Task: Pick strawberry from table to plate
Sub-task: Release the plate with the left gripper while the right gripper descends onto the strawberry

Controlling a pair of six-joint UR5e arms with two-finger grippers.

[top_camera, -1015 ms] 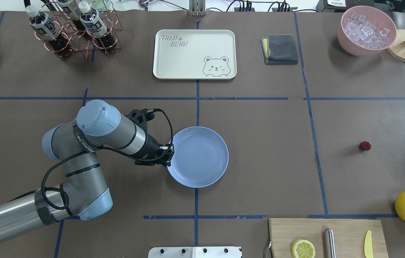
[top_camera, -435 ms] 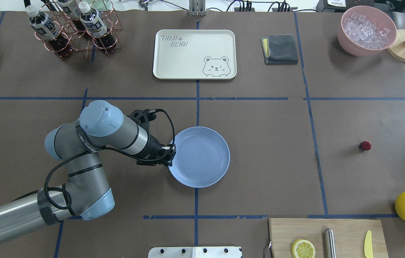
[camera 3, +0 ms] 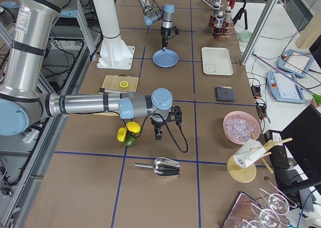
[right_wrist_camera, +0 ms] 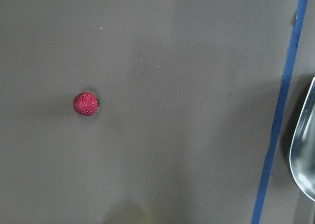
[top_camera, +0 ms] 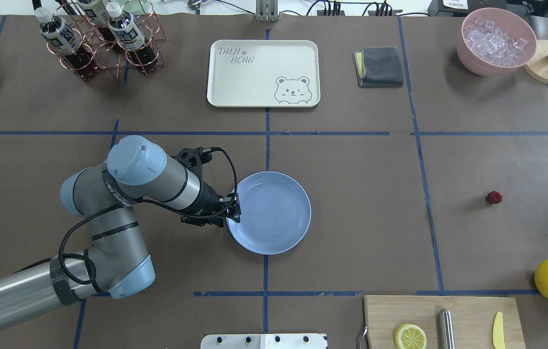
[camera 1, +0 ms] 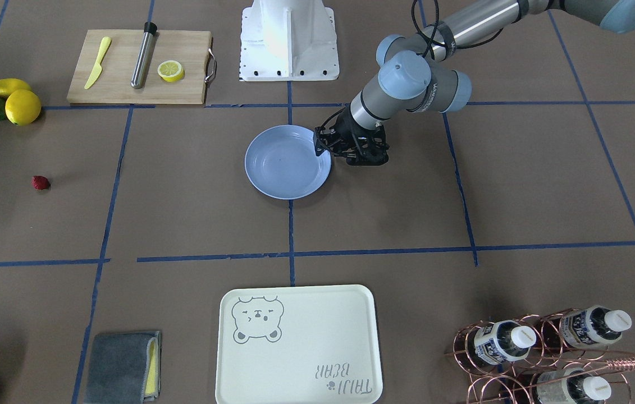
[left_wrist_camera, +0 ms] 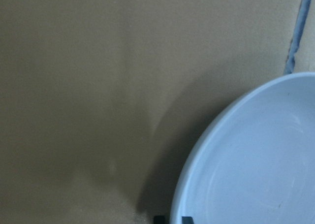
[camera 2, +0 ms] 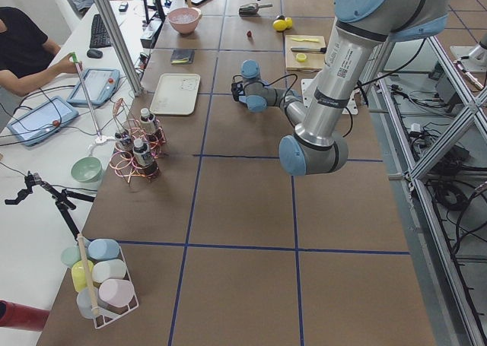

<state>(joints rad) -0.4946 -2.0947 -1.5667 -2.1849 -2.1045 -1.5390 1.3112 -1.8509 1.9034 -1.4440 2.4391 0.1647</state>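
**The left gripper is opening at the plate while the berry is lying untouched**

I am watching the left gripper (top_camera: 233, 212) working at the near-left rim of the plate (top_camera: 276, 213). Over the last second the plate has slid a little towards the robot's right, and in the last fraction it has stopped. The gripper itself is now opening at the rim.

In the left wrist view I am seeing two dark fingertips (left_wrist_camera: 158, 218) set narrow, one on either side of the rim. I cannot tell whether they are pinching it or only straddling it. The plate is lying flat on the table (top_camera: 351, 194), across the blue centre line.

The strawberry (top_camera: 494, 197) is not moving at all. It is sitting alone on the brown paper, well apart from the plate, in the robot's right-hand part of the table.

The right gripper (camera 3: 157, 133) is hanging above that area, and its wrist camera is looking straight down on the strawberry, with a metal scoop (right_wrist_camera: 304, 145) showing at the edge. No fingers are showing there, so I cannot tell how they are set.

I am reading the plate nudge as preparation only, since it barely shortens the carry. The pick itself is not yet begun. I am expecting the right arm to be the one for the berry, as it is already hovering nearby. Such a small, round target is likely to roll if the fingers close off-centre.
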